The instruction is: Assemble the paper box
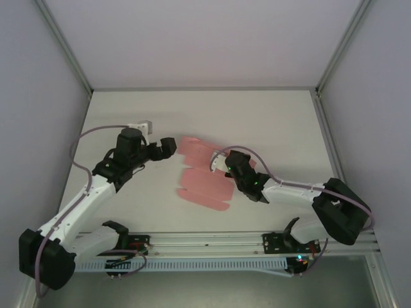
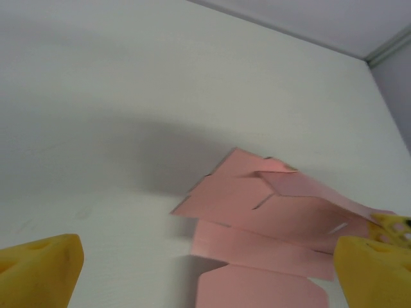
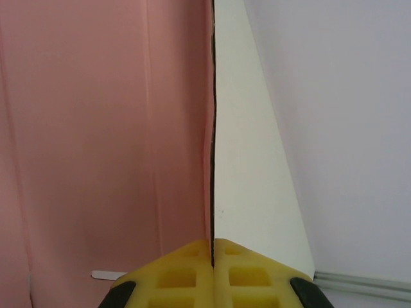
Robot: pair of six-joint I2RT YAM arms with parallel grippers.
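Right tool [image 3: 212,249] tight on paper box [image 3: 96,128], white table [image 1: 257,115], grey walls [image 1: 38,64].

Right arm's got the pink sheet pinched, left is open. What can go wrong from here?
1. The right gripper is shut on just the thin edge of the paper box; a pull may slip off or crease the card.
2. The left gripper is open beside it, so nothing pins the flat sheet; it could slide rather than fold.

Rear overhead plus two close wrist views, paper box [image 1: 200,192] common
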